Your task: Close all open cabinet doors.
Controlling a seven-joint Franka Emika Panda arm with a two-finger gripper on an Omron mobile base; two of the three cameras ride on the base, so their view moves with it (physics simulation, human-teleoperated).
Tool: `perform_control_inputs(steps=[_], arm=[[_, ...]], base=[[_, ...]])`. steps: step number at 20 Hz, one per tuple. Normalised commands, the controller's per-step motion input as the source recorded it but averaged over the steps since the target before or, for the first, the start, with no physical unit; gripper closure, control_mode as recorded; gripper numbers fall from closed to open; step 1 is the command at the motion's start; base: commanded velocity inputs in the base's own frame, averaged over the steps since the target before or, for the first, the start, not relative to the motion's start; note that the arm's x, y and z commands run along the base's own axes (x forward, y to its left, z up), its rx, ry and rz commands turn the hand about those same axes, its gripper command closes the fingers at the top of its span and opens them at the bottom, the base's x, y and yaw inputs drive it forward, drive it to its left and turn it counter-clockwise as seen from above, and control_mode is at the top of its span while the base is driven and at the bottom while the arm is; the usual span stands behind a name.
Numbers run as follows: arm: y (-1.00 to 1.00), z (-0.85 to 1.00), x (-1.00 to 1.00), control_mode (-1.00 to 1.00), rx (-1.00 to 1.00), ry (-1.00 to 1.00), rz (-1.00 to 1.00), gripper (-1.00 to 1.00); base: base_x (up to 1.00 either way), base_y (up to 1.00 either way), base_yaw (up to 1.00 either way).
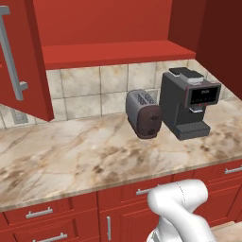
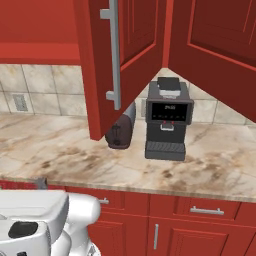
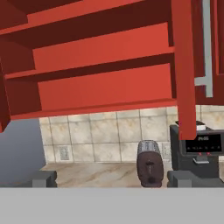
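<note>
Open cabinet doors (image 2: 107, 65) jutting over the counter (image 1: 85, 156); toaster (image 1: 144, 113) and coffee machine (image 1: 186, 104) seemingly beneath.

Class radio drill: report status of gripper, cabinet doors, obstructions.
Gripper open, empty. Tall glossy red cabinet doors open, untouched. Dark toaster and black coffee machine on counter below.

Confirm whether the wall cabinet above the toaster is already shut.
No. In the hand view the cabinet door stands swung out edge-on, leaving the red shelves bare above the toaster.

Coffee machine (image 1: 189, 103) display: faint light marks, too small to read.
Toaster (image 1: 144, 113): no legible marking.
Elsewhere: no readable text.
</note>
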Motion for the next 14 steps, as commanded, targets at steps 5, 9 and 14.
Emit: perform_control_inputs(steps=[5,9,14], arm=[[-0.59,0.00,0.08,-1.00,0.00,-0.12,0.12,-1.00],[-0.51,0.00,0.30,-1.00,0.00,-0.11,0.15,-1.00],[-0.50,0.04,0.36,-1.00,0.02,-0.11,0.20,-1.00]], base=[[0.00,0.00,0.00],[0.00,0.00,0.00],[0.00,0.00,0.00]])
